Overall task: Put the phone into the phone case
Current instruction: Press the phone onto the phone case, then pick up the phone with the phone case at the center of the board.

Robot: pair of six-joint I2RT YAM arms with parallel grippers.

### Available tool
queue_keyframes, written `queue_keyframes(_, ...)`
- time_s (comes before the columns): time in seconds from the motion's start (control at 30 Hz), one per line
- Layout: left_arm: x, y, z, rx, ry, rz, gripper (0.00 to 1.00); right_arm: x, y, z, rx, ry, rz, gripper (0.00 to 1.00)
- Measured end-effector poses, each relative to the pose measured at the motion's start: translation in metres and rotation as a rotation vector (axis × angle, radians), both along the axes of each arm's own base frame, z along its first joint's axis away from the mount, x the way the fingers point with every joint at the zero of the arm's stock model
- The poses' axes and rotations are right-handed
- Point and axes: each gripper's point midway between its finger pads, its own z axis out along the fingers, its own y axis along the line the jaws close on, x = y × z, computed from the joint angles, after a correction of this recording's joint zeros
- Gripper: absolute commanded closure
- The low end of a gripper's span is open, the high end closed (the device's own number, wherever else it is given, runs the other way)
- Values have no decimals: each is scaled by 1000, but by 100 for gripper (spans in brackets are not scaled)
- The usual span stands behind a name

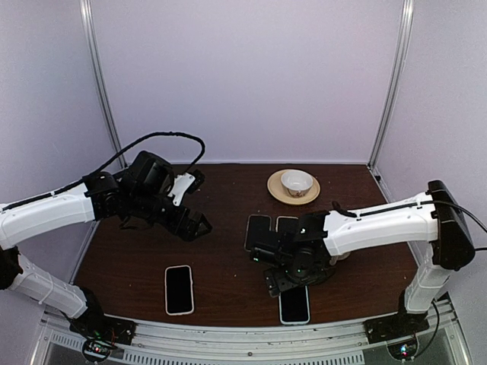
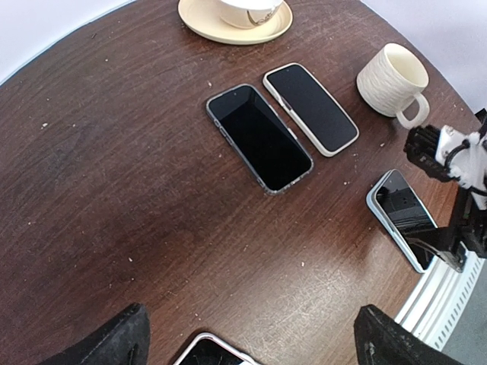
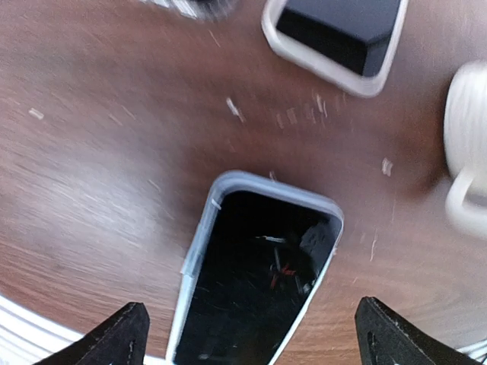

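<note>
Four phone-shaped slabs lie flat on the brown table. One in a pale blue case point(image 3: 259, 274) lies right under my right gripper point(image 3: 251, 342), between its open fingers; it also shows in the top view point(image 1: 294, 304). A dark-cased one point(image 2: 259, 137) and a white-cased one point(image 2: 310, 108) lie side by side at mid-table. A white-edged one point(image 2: 209, 353) lies below my left gripper point(image 2: 251, 338), which is open, empty and well above the table. I cannot tell which slabs are bare cases.
A saucer point(image 1: 275, 190) with a small cup point(image 1: 296, 181) stands at the back. A ribbed cream mug point(image 2: 392, 80) stands right of the white-cased slab, close to my right arm point(image 1: 380, 220). The table's front edge is near the pale blue case.
</note>
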Motion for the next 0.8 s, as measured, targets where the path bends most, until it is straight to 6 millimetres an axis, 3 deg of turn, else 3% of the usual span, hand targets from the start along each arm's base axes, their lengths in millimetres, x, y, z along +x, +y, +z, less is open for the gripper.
queue_keyframes(0.17,-1,-1,0,-6,8,-3,3,-29,-21,-44,14,77,-109,0)
queue_keyframes(0.47,-2,-2,0,-12,14,-8,2,-48,-5,-62,85,134,-168,1)
queue_keyframes(0.8,-3,-2,0,-13,16,-10,2,-55,0,-61,99,136,-169,40)
